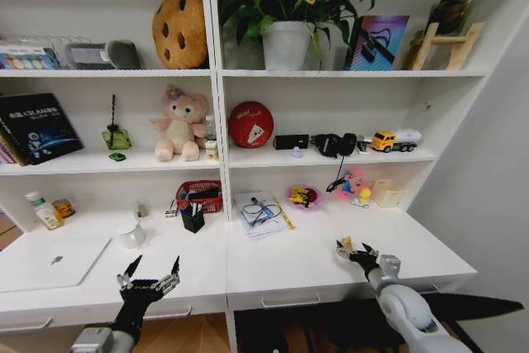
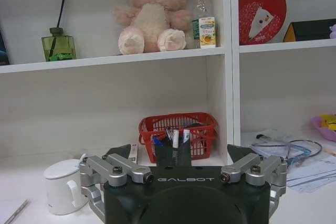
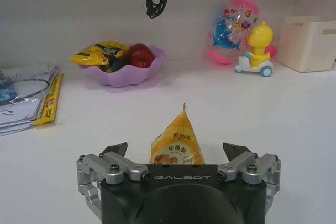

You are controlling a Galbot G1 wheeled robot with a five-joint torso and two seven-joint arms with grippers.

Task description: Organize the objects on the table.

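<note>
My right gripper (image 1: 355, 251) is open low over the white table (image 1: 273, 266) near its front right edge. A yellow triangular snack packet (image 3: 177, 145) stands upright between its spread fingers, which stand apart from it. My left gripper (image 1: 149, 274) is open above the front of the table, beside the slim silver laptop (image 1: 54, 260). It faces a black pen holder (image 2: 173, 155) with pens in it and holds nothing. A small green toy car (image 1: 117, 156) sits on the middle shelf by a green diffuser bottle (image 2: 58, 45).
A white mug (image 1: 131, 235), a red basket (image 1: 199, 196), loose papers (image 1: 260, 214), a purple bowl of snacks (image 3: 122, 69), a duck toy (image 3: 255, 51) and a white box (image 3: 310, 43) line the back of the table. A bottle and a small can (image 1: 64, 207) stand far left.
</note>
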